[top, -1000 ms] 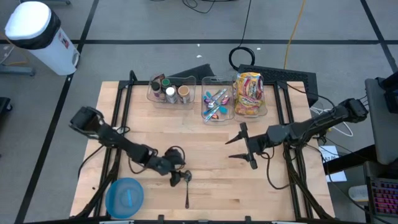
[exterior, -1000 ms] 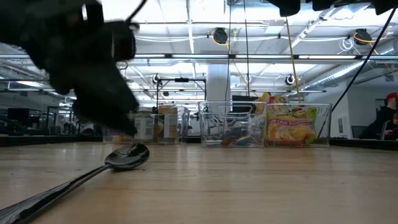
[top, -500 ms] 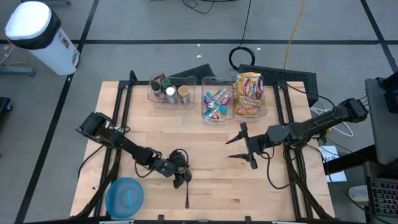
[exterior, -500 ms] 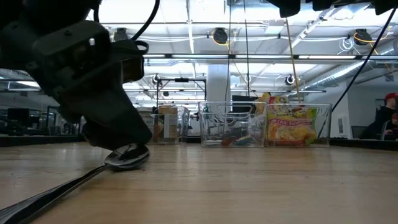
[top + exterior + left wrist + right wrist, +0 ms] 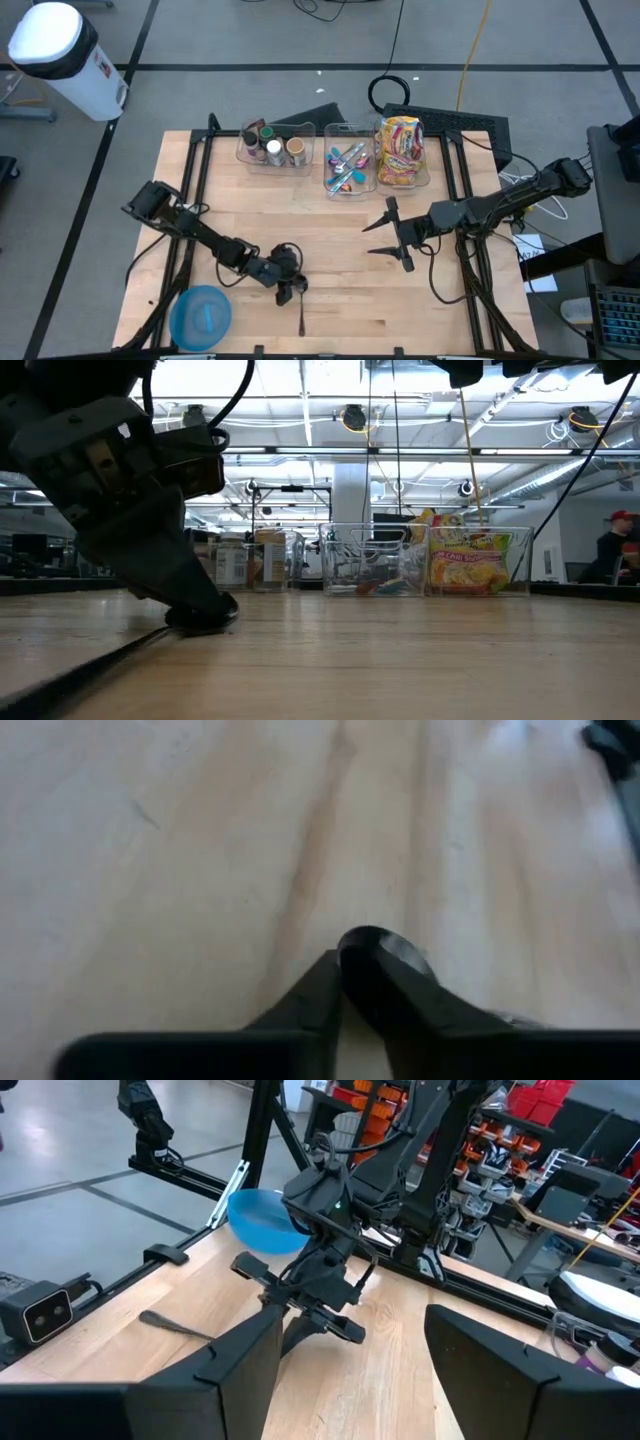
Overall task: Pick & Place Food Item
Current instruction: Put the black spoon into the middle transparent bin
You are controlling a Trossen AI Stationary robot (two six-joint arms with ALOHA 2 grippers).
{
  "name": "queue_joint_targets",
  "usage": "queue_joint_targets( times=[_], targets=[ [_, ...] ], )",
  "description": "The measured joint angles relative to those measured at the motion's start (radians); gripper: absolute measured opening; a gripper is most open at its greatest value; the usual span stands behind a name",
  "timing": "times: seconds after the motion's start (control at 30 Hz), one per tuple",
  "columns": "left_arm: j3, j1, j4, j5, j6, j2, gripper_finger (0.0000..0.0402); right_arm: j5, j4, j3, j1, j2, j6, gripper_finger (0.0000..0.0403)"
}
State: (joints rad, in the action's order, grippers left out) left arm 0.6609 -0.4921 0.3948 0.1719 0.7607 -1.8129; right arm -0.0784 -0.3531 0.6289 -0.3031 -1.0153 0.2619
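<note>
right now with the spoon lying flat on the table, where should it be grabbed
Probably at the neck just behind the bowl, coming straight down from above. The spoon lies flat, its thin handle pointing toward the table's near edge, so only its narrow sides offer a pinch. The left tool is already down at the bowl end.

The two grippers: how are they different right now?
The left gripper is down at the spoon; the right gripper hangs over bare table. The left gripper's fingers are pinched together; the right gripper's are spread wide. Both are dark, with two fingers.
</note>
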Motion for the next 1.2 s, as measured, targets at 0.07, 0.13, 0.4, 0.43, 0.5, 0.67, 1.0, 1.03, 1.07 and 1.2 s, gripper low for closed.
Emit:
queue_joint_targets(
  times=[0.07,0.13,0.4,0.43,0.5,0.67,1.0,1.03,1.07,1.2],
  targets=[
    [0.001,0.007,-0.006,-0.036,-0.006,0.009,0.0027,0.0,0.0,0.0,0.0,0.0,0.0,0.0237],
    [0.001,0.02,-0.006,-0.056,-0.008,0.026,0.0016,0.0,0.0,0.0,0.0,0.0,0.0,0.0237],
    [0.053,0.058,-0.104,0.041,-0.289,0.224,0.001,-0.003,-0.006,0.0,0.0,0.0,-0.014,0.0237],
    [0.071,0.061,-0.119,0.069,-0.344,0.253,0.0007,-0.003,-0.01,0.0,0.0,0.0,-0.014,0.0237],
    [0.103,0.067,-0.159,0.147,-0.455,0.3,0.0008,-0.003,-0.02,0.0,0.0,0.0,-0.014,0.0237],
    [0.2,0.069,-0.163,0.338,-0.742,0.352,0.0006,-0.007,-0.043,0.0,0.0,-0.011,-0.026,0.0237],
    [0.259,0.099,-0.174,0.418,-0.836,0.346,0.0005,-0.13,-0.332,0.0,0.012,-0.249,-0.045,0.0238],
    [0.259,0.099,-0.175,0.424,-0.831,0.346,0.0007,-0.13,-0.369,0.002,0.018,-0.281,-0.045,0.0238],
    [0.259,0.099,-0.175,0.43,-0.828,0.346,0.0009,-0.129,-0.386,0.011,0.026,-0.308,-0.048,0.0238],
    [0.259,0.098,-0.196,0.441,-0.819,0.346,0.0005,-0.122,-0.394,0.066,0.064,-0.402,-0.118,0.0237]
  ],
)
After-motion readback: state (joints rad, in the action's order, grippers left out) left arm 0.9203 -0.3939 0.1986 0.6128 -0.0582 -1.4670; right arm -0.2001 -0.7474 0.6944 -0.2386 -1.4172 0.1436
